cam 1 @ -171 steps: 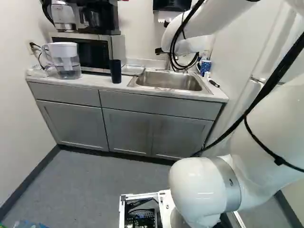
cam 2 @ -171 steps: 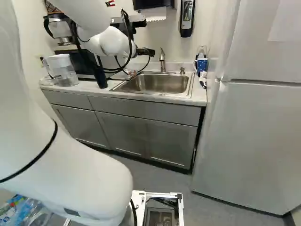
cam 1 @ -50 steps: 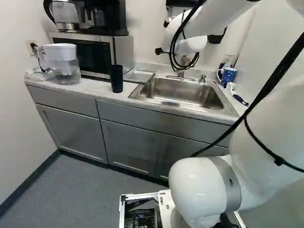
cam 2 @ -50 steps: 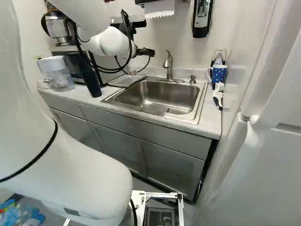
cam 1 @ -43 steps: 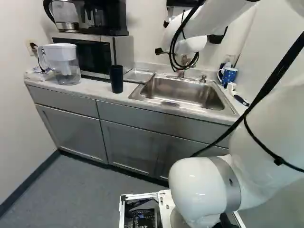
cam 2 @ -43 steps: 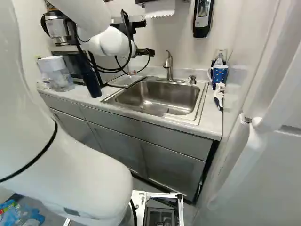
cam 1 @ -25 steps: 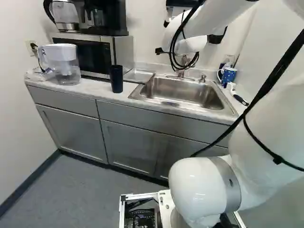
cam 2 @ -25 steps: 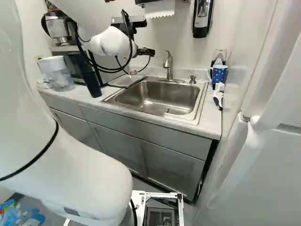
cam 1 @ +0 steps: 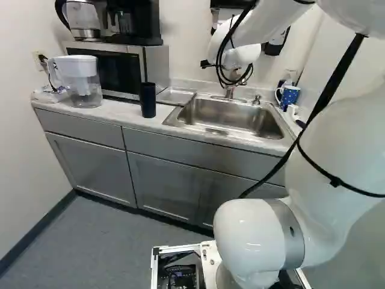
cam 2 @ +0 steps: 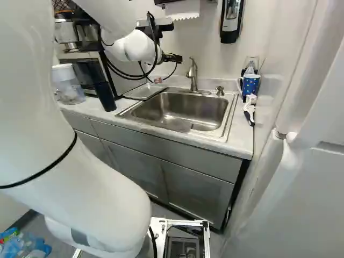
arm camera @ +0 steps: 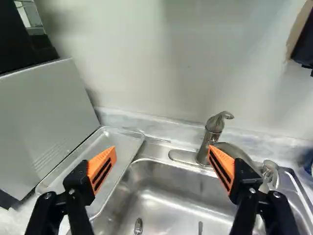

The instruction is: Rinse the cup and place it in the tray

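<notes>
In the right base view my gripper (cam 2: 157, 80) hangs before the wall behind the sink (cam 2: 180, 112), partly hidden by the wrist. The wrist view shows the gripper (arm camera: 162, 149) wide open, nothing between its orange pads. Ahead of it stand the faucet (arm camera: 206, 142) and the wall; the steel basin lies below. The clear, shallow tray (arm camera: 108, 141) sits beside the basin, partly behind one finger. On the counter a dark tumbler (cam 1: 147, 100) stands upright near the tray. A blue dotted mug (cam 2: 250, 84) is at the sink's other side.
A water pitcher (cam 1: 83, 81) and a microwave (cam 1: 111, 69) stand left of the tumbler. A brush (cam 2: 249, 111) lies by the mug. A soap dispenser (cam 2: 230, 21) hangs on the wall. The fridge (cam 2: 301, 188) rises close at the right.
Earlier the base drove nearer the sink and turned; it has since stopped. Over the last half second my arm has swung slightly, its wrist shifting to the right in both base views. The counter things have not moved.
</notes>
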Robot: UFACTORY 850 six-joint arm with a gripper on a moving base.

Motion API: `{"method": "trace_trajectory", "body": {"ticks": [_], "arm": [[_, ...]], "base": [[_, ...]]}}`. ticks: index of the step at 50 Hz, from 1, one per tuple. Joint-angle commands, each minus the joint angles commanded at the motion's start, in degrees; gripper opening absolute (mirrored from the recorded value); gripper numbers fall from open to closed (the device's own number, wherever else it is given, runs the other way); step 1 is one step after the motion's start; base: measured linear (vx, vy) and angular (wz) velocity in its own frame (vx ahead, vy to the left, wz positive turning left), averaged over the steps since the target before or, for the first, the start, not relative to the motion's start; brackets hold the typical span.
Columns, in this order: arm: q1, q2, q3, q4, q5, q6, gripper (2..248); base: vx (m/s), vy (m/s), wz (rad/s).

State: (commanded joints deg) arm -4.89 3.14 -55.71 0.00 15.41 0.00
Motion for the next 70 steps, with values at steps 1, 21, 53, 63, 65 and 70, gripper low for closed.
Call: {"method": "trace_trajectory", "body": {"ticks": [1, 21, 53, 63, 65, 70], "arm": [[-0.09, -0.28, -0.27, 0.00, 0.00, 0.00, 247], [-1.58, -5.69, -5.67, 0.00, 0.00, 0.00, 247], [-3.05, -13.15, -13.54, 0.00, -2.62, 0.00, 247], [-3.46, -14.98, -15.55, 0.00, -3.19, 0.00, 247], [-3.55, -15.29, -15.89, 0.00, -3.19, 0.00, 247], [-3.75, -15.53, -16.16, 0.00, -3.19, 0.00, 247]], "base": [[0.000, 0.000, 0.000], [0.000, 0.000, 0.000], [0.000, 0.000, 0.000], [0.000, 0.000, 0.000], [0.000, 0.000, 0.000], [0.000, 0.000, 0.000]]}}
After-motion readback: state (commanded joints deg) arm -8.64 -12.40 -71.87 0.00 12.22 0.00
